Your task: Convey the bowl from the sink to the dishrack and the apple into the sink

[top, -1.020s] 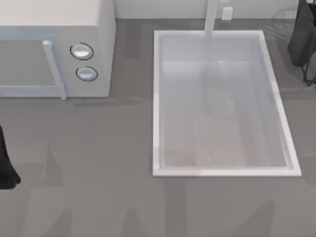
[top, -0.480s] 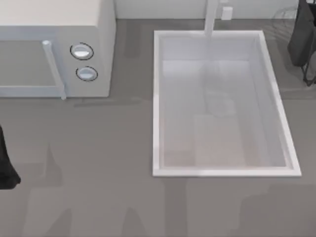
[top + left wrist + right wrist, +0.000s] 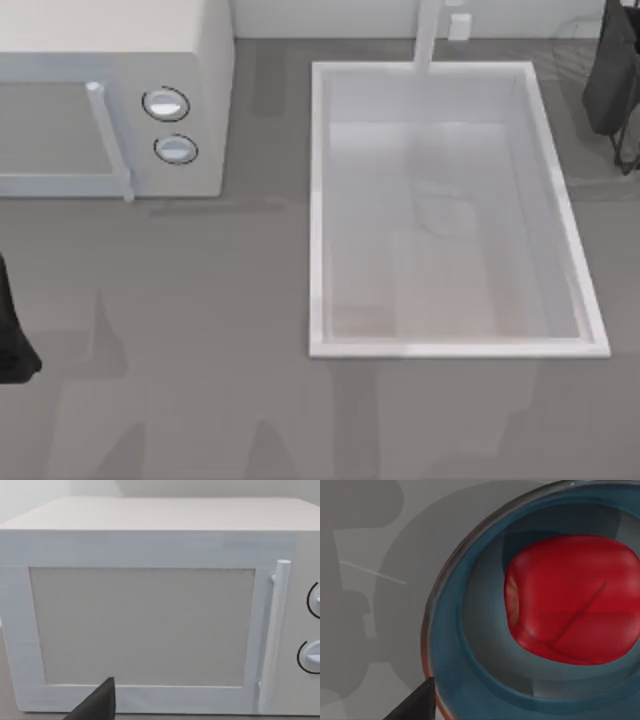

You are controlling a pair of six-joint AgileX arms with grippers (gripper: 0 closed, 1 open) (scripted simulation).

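My right wrist view looks straight down into the bowl (image 3: 485, 645), apple (image 3: 572, 600) lying inside it over grey desk (image 3: 365, 540); the sink (image 3: 315, 220) stands empty. I judge the apple must be lifted out cleanly, centred, without tipping the bowl. Right arm sits far right by the dishrack (image 3: 628, 150), left arm faces the microwave (image 3: 150, 625). I cannot tell either gripper's opening.
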